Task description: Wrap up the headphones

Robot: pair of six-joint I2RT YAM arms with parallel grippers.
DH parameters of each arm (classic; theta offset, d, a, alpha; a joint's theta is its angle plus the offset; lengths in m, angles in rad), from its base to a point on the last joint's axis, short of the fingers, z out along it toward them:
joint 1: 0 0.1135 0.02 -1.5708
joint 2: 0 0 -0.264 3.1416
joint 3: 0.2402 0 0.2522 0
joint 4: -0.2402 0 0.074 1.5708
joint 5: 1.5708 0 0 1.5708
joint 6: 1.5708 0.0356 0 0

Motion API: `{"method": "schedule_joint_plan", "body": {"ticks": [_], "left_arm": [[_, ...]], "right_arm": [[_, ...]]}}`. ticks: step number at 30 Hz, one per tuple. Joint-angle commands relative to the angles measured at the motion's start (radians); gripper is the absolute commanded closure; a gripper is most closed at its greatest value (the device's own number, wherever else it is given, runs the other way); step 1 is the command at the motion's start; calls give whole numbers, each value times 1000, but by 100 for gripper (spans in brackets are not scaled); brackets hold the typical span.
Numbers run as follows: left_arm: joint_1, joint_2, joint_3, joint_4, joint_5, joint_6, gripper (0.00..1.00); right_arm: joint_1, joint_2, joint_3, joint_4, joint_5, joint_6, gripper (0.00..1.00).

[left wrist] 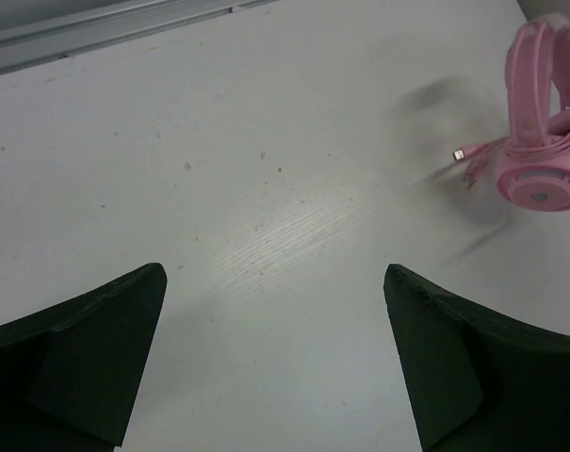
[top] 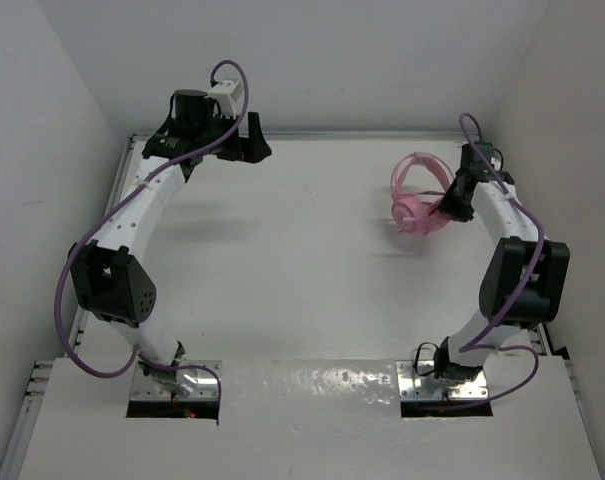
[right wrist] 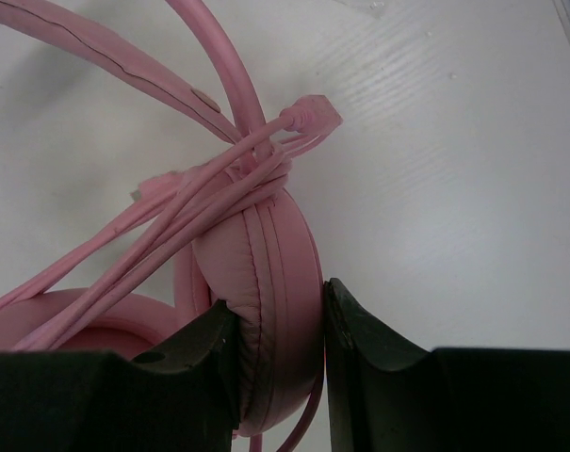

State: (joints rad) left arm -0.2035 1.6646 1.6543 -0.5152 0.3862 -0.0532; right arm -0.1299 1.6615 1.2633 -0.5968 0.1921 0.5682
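Observation:
The pink headphones [top: 419, 198] are at the right side of the table, with the thin pink cord [right wrist: 209, 193] wound in several strands around the base of the headband. My right gripper [right wrist: 277, 315] is shut on one padded earcup [right wrist: 270, 311], a finger pressing on each face. The other earcup [right wrist: 96, 320] shows at the lower left of the right wrist view. The cord's plug [right wrist: 313, 115] sticks out above the wraps. In the left wrist view the headphones [left wrist: 544, 122] sit far off at the upper right. My left gripper [left wrist: 275, 311] is open over bare table near the back edge.
A metal rail [left wrist: 105, 33] runs along the table's back edge, close to the left gripper. White walls enclose the table on three sides. Purple robot cables [top: 77, 300] loop beside each arm.

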Motion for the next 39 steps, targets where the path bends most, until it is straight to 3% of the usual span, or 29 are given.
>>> {"method": "schedule_joint_plan", "body": {"ticks": [1,14,17,18,21,24,30,39], "left_arm": [[-4,-20,13,38,16,9,2],[-4,-20,9,40,13,9,2],[-4,-13,9,41,13,9,2],[-4,-12,9,41,14,7,2],[-4,-11,10,41,17,6,2],[-4,-11,12,40,14,9,2],[-4,-16,24,29,-4,21,2],[65,-49,-5,-66,-138,128,2]], "right_arm": [[-4,-35,-27,63,-8,-22,100],[-105,-39,-145,-10,112,-63,100],[-106,-23,-130,-31,90,-97,78],[-106,-19,-122,-38,90,-108,55],[-105,-25,-85,-69,93,-128,35],[-106,-52,-61,-89,119,-145,27],[-105,-164,-39,-110,164,-130,24],[-109,-429,-215,-66,239,-13,2]]}}
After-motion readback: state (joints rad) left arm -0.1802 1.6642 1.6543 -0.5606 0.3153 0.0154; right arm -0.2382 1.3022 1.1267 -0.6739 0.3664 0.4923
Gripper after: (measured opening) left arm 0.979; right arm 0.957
